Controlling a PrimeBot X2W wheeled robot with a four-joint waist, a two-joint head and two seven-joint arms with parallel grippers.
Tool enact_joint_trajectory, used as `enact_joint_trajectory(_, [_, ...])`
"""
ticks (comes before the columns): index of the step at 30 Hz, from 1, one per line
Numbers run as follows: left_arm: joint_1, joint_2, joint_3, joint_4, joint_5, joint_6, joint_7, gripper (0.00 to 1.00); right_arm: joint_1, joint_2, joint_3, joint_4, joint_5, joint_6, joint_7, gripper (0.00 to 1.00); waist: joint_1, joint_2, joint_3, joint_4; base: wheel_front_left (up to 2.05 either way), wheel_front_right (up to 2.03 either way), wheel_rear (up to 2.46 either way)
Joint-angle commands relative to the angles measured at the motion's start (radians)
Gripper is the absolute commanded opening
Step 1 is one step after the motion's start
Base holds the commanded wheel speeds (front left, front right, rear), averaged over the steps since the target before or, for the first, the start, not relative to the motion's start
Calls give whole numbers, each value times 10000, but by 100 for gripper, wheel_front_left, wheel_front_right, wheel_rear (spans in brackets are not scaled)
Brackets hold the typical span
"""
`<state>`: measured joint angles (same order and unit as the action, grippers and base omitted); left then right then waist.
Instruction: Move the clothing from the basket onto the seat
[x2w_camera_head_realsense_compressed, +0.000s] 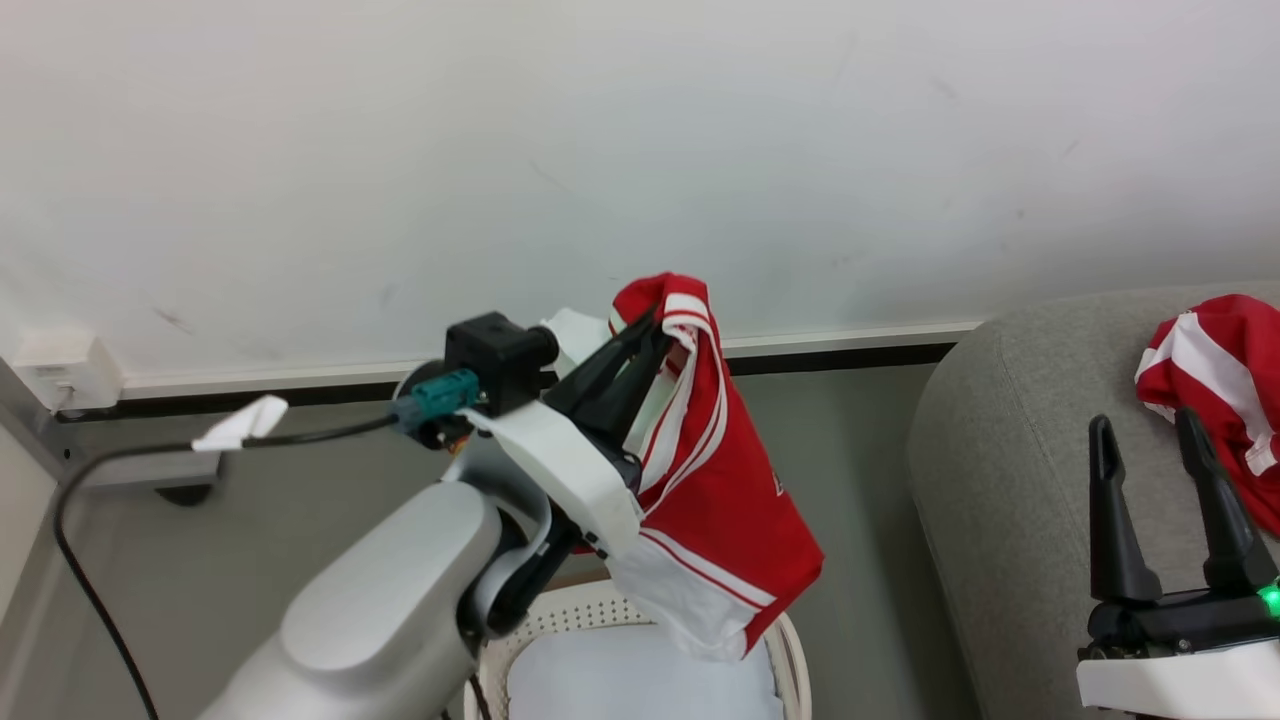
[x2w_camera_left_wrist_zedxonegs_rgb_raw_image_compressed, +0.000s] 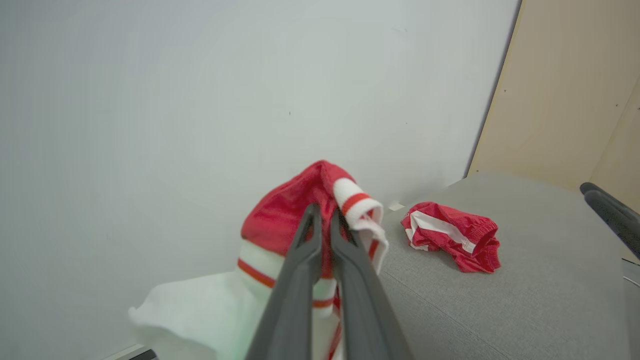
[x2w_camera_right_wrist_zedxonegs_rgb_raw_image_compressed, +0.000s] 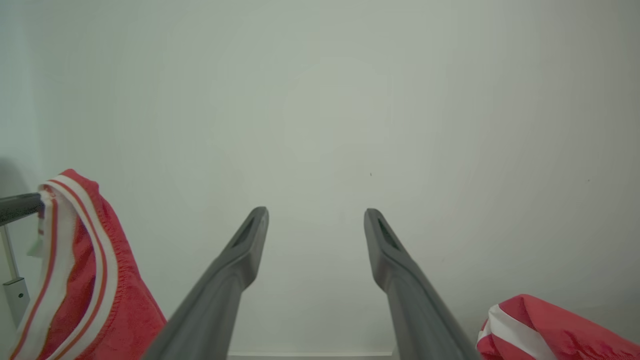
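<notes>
Head view shows the left gripper (x2w_camera_head_realsense_compressed: 650, 338) clamped tight on a red jersey (x2w_camera_head_realsense_compressed: 720, 500), its two long dark fingers pressed together over a bunched fold by the striped trim. The jersey hangs limp in the air to the left of the seat (x2w_camera_head_realsense_compressed: 1000, 450), clear of its edge. It is soft, faintly shiny cloth with a red body, a white panel at the bottom and thin red-and-white stripes running down one side.

Lower down, also left of the seat, stands the basket (x2w_camera_head_realsense_compressed: 590, 610). It is white plastic with a curved rim and rows of small holes in its wall, and a flat white sheet (x2w_camera_head_realsense_compressed: 640, 680) lies inside.

The seat is light-grey woven fabric with a rounded corner. A second jersey (x2w_camera_head_realsense_compressed: 1220, 370) lies crumpled on it toward the back, red with broad white bands. The right gripper (x2w_camera_head_realsense_compressed: 1143, 425) hovers over the seat just in front of that heap, fingers spread wide with nothing between them.
</notes>
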<state>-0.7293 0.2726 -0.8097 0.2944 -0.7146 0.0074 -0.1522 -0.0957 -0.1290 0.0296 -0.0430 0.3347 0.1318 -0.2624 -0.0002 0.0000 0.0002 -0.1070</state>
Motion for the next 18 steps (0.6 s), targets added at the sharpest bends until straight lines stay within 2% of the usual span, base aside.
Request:
enact_joint_trajectory(1, [-165,203,85,-344,-54,166,209,0,162,-71,75,70,61,-23,-17,100,2,0,-51,61,0,0,0])
enact_joint_trajectory(9, [-170,652,364,-1642,-190,717,799,0,230,8,489,261,127,-23,-17,100,2,0,-66,131,0,0,0])
enact_joint_trajectory(18, [-107,730,401,-2141,-202,919,820,0,-33,-156,1156,679,243,-23,-15,100,2,0,-59,152,0,0,0])
